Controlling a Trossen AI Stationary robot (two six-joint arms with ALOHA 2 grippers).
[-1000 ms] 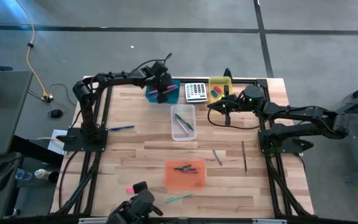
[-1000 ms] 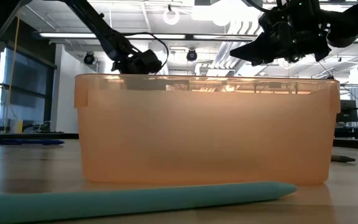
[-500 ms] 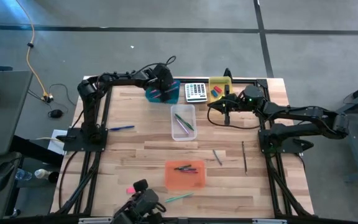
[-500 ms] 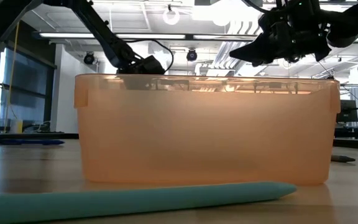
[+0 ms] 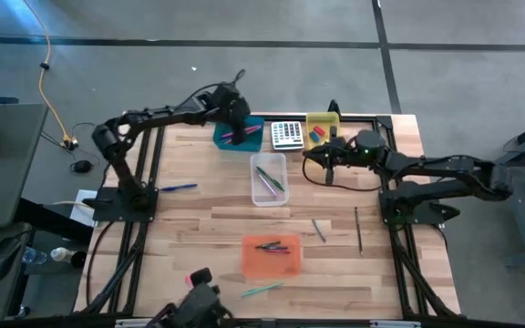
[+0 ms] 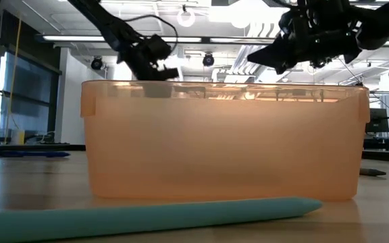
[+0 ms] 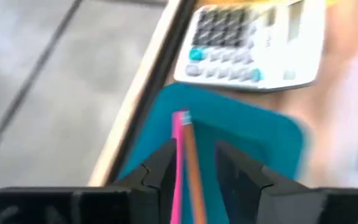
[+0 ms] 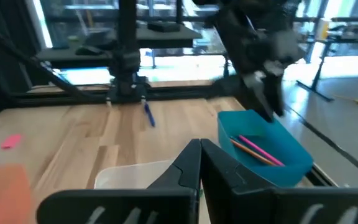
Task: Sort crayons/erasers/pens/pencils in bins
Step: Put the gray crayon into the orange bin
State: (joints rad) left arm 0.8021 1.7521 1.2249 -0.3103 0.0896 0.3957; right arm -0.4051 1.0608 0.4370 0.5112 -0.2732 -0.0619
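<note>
No text, label, brand, number or sign can be read in any view. The calculator [image 7: 253, 46] shows rows of grey keys and a pale display strip, but the key markings are too blurred to make out, and in the high view it [image 5: 287, 134] is too small for any marking to be told. The bins, the sticks on the bench and the fittings in the room behind carry no writing that can be made out.
</note>
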